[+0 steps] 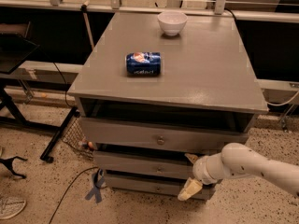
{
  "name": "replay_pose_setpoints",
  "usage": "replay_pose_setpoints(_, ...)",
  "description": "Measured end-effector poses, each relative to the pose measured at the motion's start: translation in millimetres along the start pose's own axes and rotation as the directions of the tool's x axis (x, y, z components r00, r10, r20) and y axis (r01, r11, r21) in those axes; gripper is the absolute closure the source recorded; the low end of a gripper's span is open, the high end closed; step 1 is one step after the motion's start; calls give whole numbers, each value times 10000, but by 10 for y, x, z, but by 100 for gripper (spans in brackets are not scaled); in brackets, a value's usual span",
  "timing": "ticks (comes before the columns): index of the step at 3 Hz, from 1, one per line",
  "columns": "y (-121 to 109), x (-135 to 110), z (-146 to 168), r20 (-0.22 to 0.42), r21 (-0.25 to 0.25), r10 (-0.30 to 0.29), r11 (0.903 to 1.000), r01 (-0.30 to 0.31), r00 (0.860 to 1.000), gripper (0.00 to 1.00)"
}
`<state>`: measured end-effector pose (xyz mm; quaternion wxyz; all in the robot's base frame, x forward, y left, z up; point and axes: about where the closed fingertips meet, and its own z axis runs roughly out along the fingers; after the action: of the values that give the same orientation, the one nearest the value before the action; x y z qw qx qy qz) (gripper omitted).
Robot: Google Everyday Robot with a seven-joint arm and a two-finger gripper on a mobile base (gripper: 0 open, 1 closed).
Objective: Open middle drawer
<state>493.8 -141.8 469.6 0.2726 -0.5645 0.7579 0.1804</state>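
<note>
While jaws are hovering apart, middle drawer [135,162] is sitting just left of them: rigid wood, prob. sliding stiffly, so grab small centre knob [159,170].

Smooth plastic gripper [190,174] by matt wooden middle drawer [133,164].

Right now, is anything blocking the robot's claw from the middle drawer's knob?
Nothing visible. The gripper hangs open at the front of the middle drawer, right of its knob, with only bare drawer front between them. The top drawer juts out above.
</note>
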Motion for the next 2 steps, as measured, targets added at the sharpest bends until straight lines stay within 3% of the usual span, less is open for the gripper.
replay_pose_setpoints(2, -380, 135, 209, -451, 359, -427, 9984, 444, 9981, 0)
